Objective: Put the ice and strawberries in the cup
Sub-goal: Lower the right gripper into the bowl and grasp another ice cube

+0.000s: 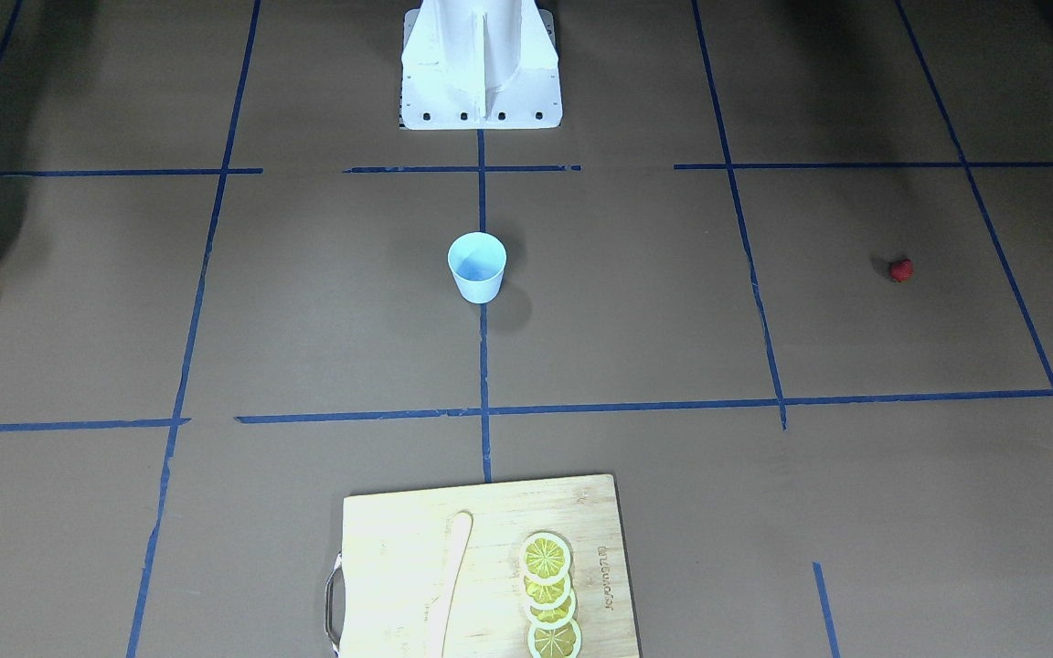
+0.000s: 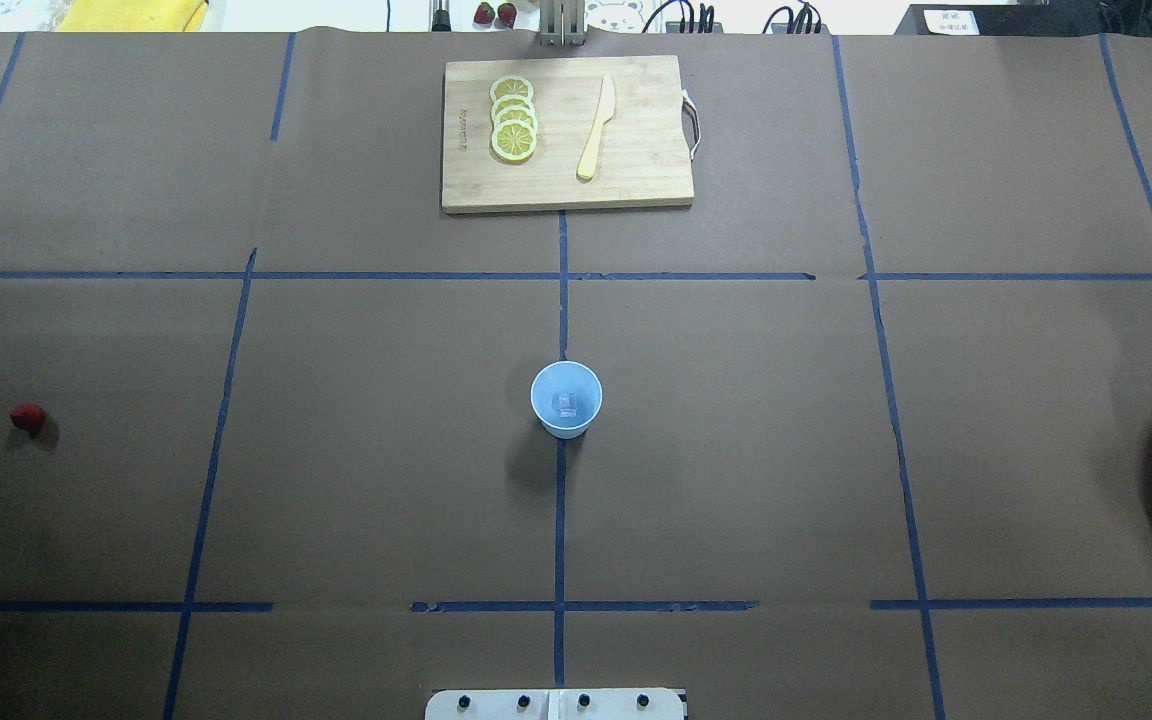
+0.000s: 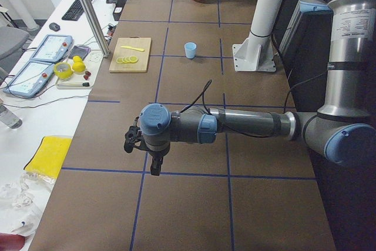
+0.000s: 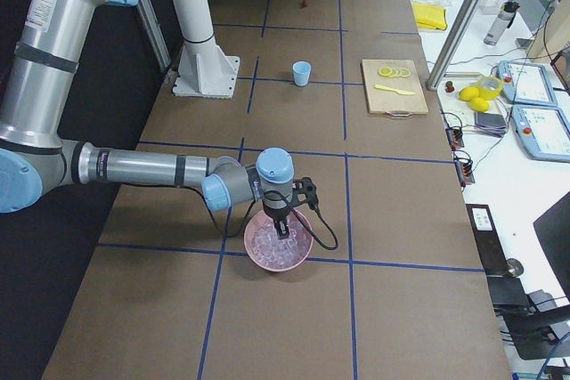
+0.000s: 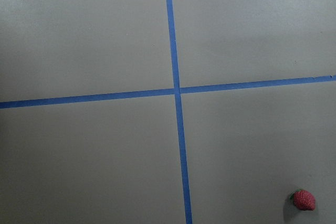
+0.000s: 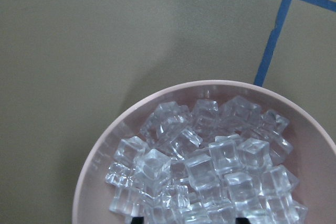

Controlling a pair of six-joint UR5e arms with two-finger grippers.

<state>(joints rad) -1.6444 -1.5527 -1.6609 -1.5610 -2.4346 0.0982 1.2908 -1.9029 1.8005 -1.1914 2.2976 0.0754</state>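
Nearest the robot's white base plate [image 2: 556, 704], the small pale light-blue tapered cup [image 2: 566, 430] stands upright on the middle blue tape line [image 2: 560, 520] of the brown paper-covered table [image 2: 736, 450], with one clear ice cube [image 2: 566, 404] lying in its bottom. Level with it, well off to the robot's left, the tiny red strawberry [image 2: 27, 417] with a green top lies alone on the paper. The left gripper [image 3: 155, 170] hangs above the table with its fingers pointing down; whether they are spread or closed cannot be told. Well off to the right, the right gripper [image 4: 283, 230] points down at the round pinkish bowl [image 6: 105, 150] heaped with clear ice cubes [image 6: 210, 161], its dark fingertips [image 6: 137, 220] spread apart and holding nothing. Farthest off, a wooden cutting board [image 2: 636, 170] carries overlapping yellow lemon slices [image 2: 514, 118] and a pale yellow knife [image 2: 596, 130].
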